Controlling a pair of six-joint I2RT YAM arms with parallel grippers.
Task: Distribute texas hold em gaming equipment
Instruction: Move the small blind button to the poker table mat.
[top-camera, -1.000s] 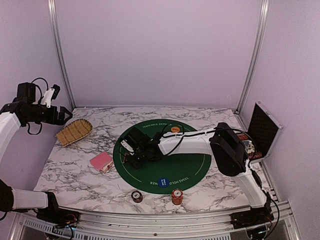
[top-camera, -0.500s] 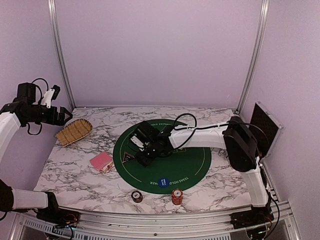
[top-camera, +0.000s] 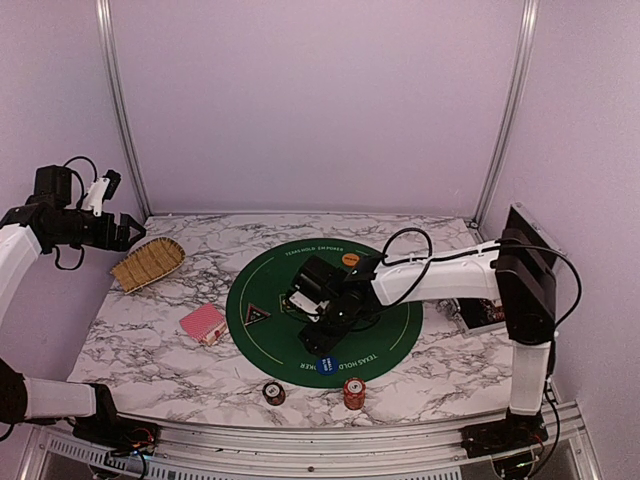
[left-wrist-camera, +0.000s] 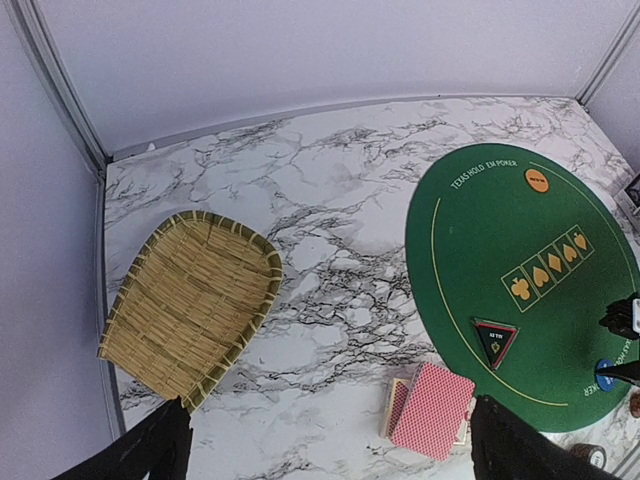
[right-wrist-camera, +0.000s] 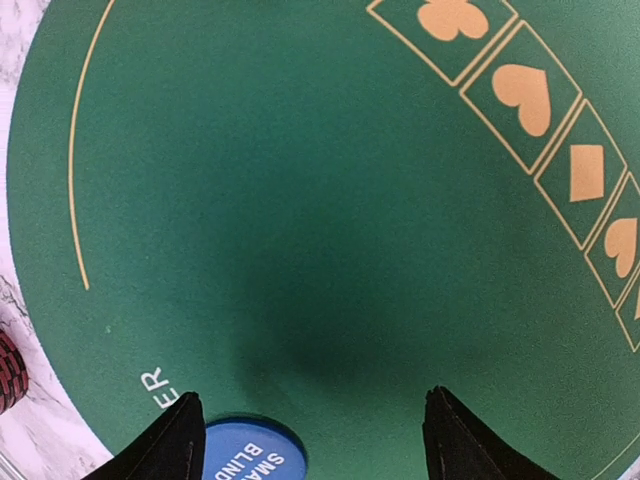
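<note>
Here, blue button (right-wrist-camera: 250, 458) on green mat (right-wrist-camera: 300, 200)

Matt green felt mat (top-camera: 392, 330), smooth marble-patterned table (top-camera: 150, 345), rough woven basket (left-wrist-camera: 190, 300)

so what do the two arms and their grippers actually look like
The left arm and right arm share white tubular links between bulky black joint housings, with thin black cables looping loosely alongside. The left gripper and right gripper are black, each with two tapered fingers. No markings are readable.
</note>
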